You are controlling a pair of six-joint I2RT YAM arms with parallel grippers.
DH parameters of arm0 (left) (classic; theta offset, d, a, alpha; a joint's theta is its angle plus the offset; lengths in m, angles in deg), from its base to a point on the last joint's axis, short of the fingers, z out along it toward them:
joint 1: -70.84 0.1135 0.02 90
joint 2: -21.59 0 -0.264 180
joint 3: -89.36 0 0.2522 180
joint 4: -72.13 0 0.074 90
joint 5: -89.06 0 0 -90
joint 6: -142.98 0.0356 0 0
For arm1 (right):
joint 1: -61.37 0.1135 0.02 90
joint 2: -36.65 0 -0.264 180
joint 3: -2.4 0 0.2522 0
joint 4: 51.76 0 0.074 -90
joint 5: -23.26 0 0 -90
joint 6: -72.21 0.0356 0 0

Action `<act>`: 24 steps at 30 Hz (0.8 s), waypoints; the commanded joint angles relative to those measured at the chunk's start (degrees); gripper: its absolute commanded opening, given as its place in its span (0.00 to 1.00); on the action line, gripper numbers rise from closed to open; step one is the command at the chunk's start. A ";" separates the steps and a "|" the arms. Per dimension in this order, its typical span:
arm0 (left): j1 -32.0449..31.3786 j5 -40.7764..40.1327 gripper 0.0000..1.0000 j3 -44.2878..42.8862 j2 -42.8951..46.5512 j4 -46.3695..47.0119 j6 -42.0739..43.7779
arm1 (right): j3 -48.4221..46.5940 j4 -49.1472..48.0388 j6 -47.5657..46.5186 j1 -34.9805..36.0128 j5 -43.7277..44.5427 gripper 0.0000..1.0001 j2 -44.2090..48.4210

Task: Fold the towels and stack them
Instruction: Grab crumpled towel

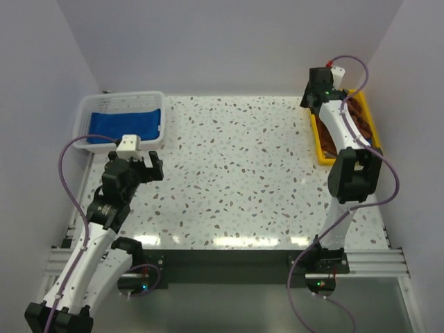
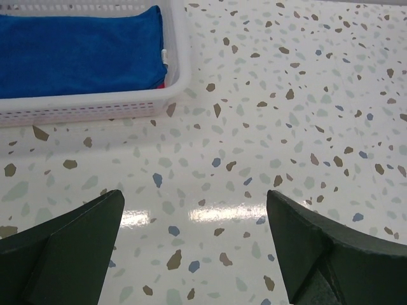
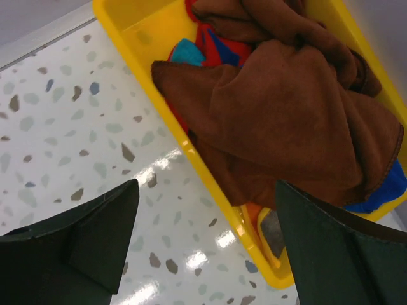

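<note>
- Closest to my right wrist camera, the right gripper [image 3: 206, 184] hangs with its jaws wide apart and empty, above the edge of the yellow tray [image 3: 133, 32].
- I see a crumpled rust-brown towel [image 3: 286, 114] heaped in that tray over a red-and-blue towel [image 3: 210, 44].
- My left gripper [image 2: 194, 210] is spread wide over the speckled table [image 2: 286, 127], holding nothing.
- A folded blue towel [image 2: 76, 51] lies in the white basket [image 2: 95, 108].

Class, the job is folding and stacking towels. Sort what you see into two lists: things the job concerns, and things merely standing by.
Belongs to the job: folded blue towel; crumpled brown towel; red-and-blue towel; orange spotted towel.

Merely standing by: white basket; yellow tray; speckled table.
</note>
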 commanded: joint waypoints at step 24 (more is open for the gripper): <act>1.85 3.70 1.00 0.04 -1.66 4.75 0.60 | -6.83 -4.02 -8.55 -5.75 2.97 0.00 -2.96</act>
